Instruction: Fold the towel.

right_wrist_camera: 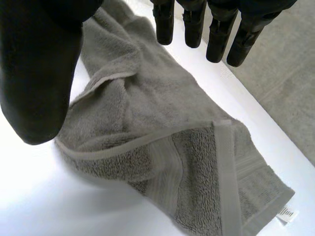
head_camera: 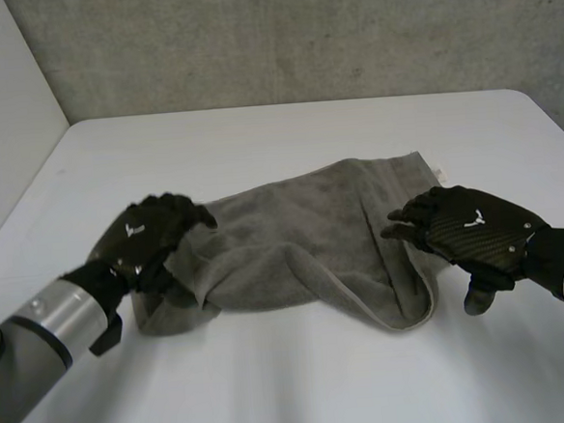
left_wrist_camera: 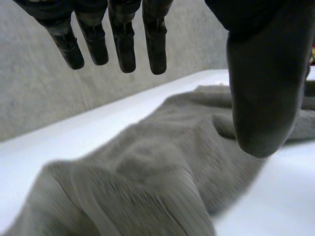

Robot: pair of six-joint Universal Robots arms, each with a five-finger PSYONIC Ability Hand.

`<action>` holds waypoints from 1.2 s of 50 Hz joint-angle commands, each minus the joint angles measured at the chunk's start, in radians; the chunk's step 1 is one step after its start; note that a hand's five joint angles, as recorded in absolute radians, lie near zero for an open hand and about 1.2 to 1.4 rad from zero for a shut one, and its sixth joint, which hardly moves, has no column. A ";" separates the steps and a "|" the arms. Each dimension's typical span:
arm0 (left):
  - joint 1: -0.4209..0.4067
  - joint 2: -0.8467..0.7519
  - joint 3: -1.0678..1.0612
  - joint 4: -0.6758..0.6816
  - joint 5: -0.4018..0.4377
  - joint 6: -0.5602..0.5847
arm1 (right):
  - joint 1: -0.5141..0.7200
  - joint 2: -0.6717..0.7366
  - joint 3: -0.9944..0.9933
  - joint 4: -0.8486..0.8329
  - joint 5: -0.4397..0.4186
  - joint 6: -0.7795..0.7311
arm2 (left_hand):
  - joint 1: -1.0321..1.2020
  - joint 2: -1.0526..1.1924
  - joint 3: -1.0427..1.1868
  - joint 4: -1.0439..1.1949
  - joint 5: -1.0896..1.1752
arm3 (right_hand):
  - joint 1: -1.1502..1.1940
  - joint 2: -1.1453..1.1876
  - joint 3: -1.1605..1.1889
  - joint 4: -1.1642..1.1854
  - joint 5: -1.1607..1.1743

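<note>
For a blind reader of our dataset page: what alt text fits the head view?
A rumpled grey towel lies on a white table; the left robot hand is open at its left end, the right robot hand open at its right end.

White table (head_camera: 286, 134), seemingly concrete wall (head_camera: 280, 37)

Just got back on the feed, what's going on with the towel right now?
A grey towel lies rumpled and partly doubled over on the white table, not neatly folded. The left hand is at its left end and the right hand at its right end. Both wrist views show straight fingers above the cloth, so neither hand grips it.
</note>
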 commanded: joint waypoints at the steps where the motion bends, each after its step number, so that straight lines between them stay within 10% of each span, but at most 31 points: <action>1: -0.007 -0.004 0.094 0.001 -0.004 -0.007 | 0.002 -0.010 -0.006 -0.091 0.024 0.189 | -0.057 -0.045 -0.044 -0.052 -0.011 | -0.059 -0.076 -0.006 -0.007 -0.059; 12: -0.079 -0.178 0.304 -0.106 -0.012 -0.006 | 0.059 0.040 -0.040 -0.188 0.175 0.189 | -0.045 -0.034 -0.044 -0.052 0.001 | -0.059 -0.076 -0.006 -0.007 -0.059; 25: -0.087 -0.455 0.594 -0.309 -0.268 0.120 | 0.246 0.242 -0.207 -0.187 0.266 -0.048 | -0.042 -0.031 -0.044 -0.052 0.004 | -0.059 -0.076 -0.006 -0.007 -0.059; 48: -0.093 -0.523 0.600 -0.379 -0.344 0.180 | 0.298 0.441 -0.317 -0.191 0.437 -0.285 | 0.069 0.081 -0.044 -0.052 0.115 | -0.059 -0.076 -0.006 -0.007 -0.059; 52: -0.102 -0.543 0.591 -0.394 -0.372 0.235 | 0.298 0.451 -0.325 -0.200 0.438 -0.300 | 0.368 0.380 -0.044 -0.052 0.414 | -0.059 -0.076 -0.006 -0.007 -0.059; 60: -0.121 -0.529 0.562 -0.465 -0.377 0.252 | 0.284 0.459 -0.330 -0.234 0.454 -0.326 | 0.422 0.433 -0.044 -0.052 0.468 | 0.386 0.369 -0.006 -0.007 0.385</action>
